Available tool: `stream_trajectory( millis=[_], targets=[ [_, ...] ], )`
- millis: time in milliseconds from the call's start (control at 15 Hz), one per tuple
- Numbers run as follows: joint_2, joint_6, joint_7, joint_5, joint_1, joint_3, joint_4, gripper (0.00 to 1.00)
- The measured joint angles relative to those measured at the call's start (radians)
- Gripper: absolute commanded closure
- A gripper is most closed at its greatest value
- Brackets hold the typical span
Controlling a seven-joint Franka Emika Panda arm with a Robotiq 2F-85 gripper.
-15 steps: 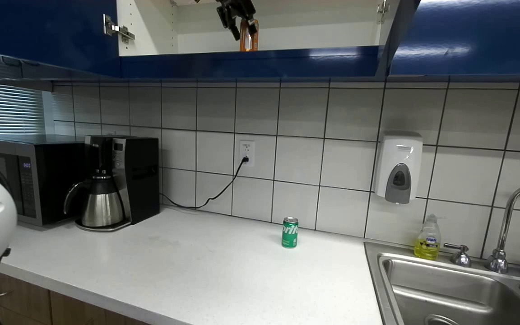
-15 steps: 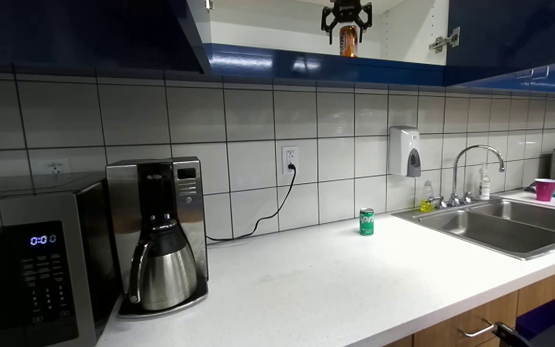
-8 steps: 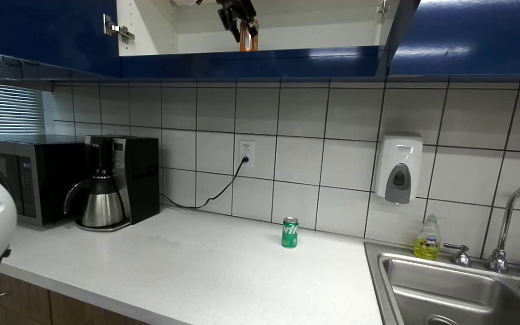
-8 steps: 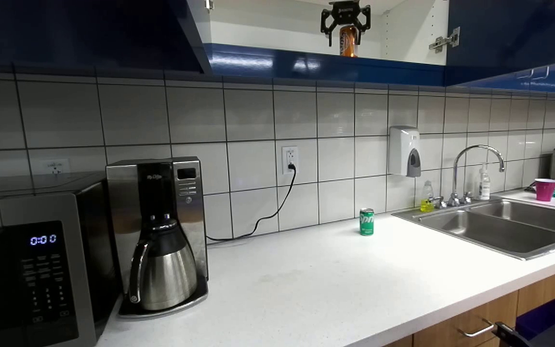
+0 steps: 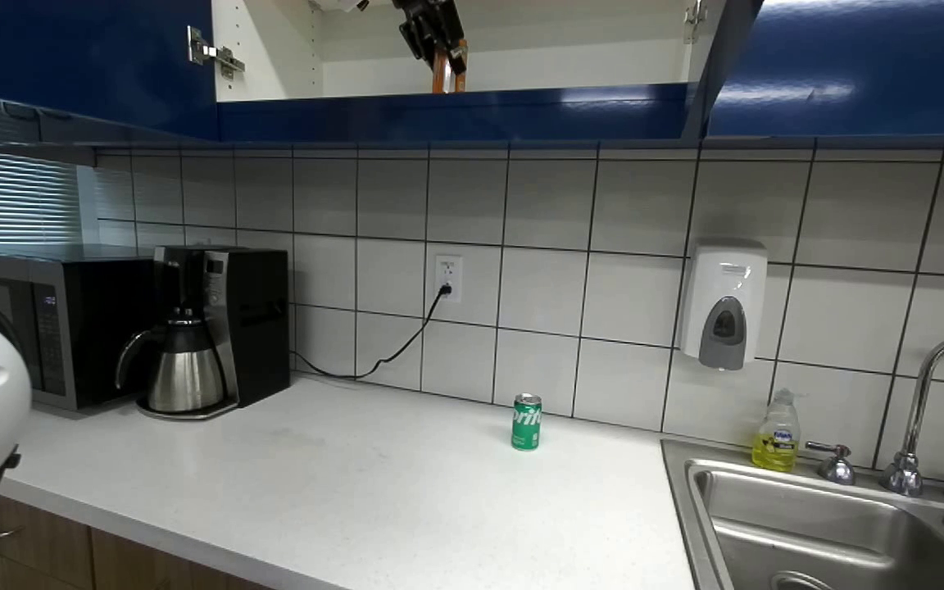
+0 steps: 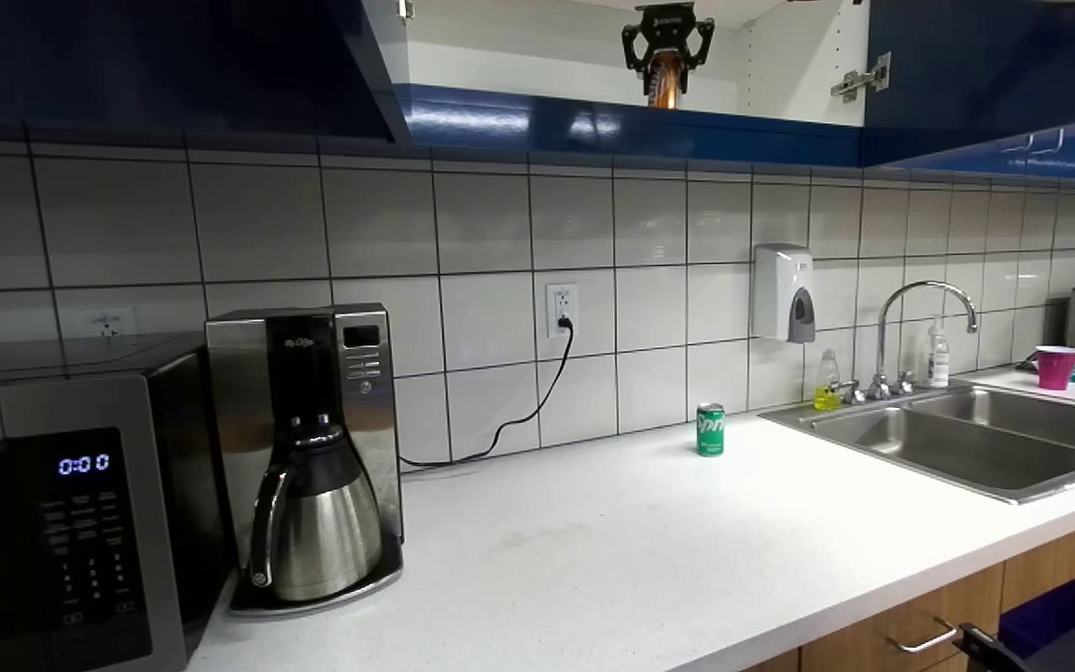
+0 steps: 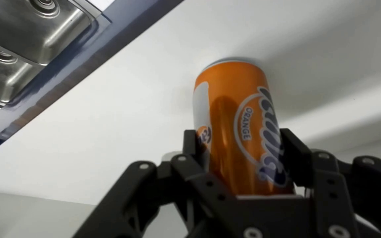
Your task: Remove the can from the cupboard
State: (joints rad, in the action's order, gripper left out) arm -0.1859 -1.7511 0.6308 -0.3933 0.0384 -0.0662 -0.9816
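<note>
The can (image 7: pixel 236 89), orange with a Fanta label, stands in the cupboard (image 5: pixel 570 70), close behind its glossy blue front edge (image 6: pixel 547 121). My gripper (image 7: pixel 240 142) comes down over it from above, its black fingers (image 7: pixel 189 142) pressed against both sides, so it is shut on the can. In both exterior views the gripper (image 5: pixel 444 59) hides the upper part of the can (image 6: pixel 663 91). The can's lower end lies close to the pale shelf (image 7: pixel 127 132); whether it still rests there I cannot tell.
Blue cupboard doors (image 5: pixel 95 57) stand swung out on both sides of the opening. Below, a green can (image 5: pixel 526 426) is on the white counter (image 5: pixel 406 492). A coffee maker (image 6: pixel 314 467), a soap dispenser (image 5: pixel 724 307) and a steel sink (image 5: pixel 677 492) are around it.
The fingers have come together from either side onto the can. In an exterior view the can has shifted slightly left. The gripper sits a little lower over it.
</note>
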Motion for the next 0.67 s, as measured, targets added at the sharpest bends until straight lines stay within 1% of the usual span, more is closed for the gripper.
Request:
stream_trajectory(
  millis=[333, 667],
  targets=[
    [-0.002, -0.001, 0.000, 0.000, -0.011, -0.001, 0.002, 0.62],
    [0.021, -0.004, 0.000, -0.004, -0.062, -0.004, -0.029, 0.62]
  ],
)
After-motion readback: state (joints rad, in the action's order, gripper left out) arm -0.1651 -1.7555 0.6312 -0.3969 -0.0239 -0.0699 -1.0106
